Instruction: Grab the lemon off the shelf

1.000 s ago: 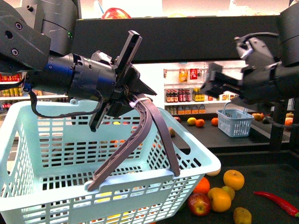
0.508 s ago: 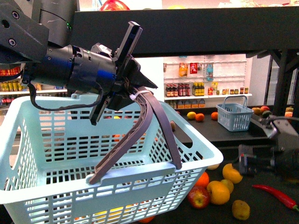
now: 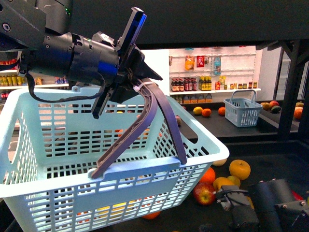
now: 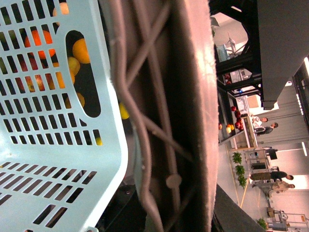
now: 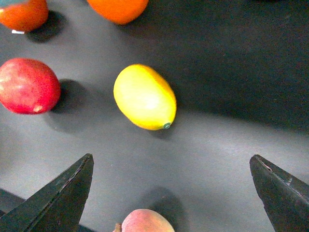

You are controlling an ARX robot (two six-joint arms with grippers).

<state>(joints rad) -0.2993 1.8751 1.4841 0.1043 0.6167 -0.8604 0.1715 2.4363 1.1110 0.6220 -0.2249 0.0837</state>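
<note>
Right pincer (image 5: 171,193) is gaping wide over the dark shelf (image 5: 231,58) tier, with both black fingertips (image 5: 63,193) showing and nothing being gripped between them. Lemon (image 5: 145,97) is lying on the tier just ahead of the open fingers, in line with the gap but leaning toward one finger and touching neither. Apple (image 5: 28,86) is sitting beside the lemon, ahead of that same finger and apart from it. Orange (image 5: 117,8) is lying farther out past the lemon. A pinkish fruit (image 5: 147,221) is poking in between the fingers, close in toward the wrist. In the front view the right arm is sitting low at the near edge of the tier, with loose fruit lying just beyond it; I cannot pick out the lemon for sure there. Left pincer (image 3: 140,92) is clamping down on the handle (image 3: 145,125), and the basket (image 3: 58,145) is hanging beneath it, tilted. In the left wrist view the handle (image 4: 164,121) is filling the frame right against the pincer, with the basket wall (image 4: 63,159) beside it and fruit showing through the slots.
</note>
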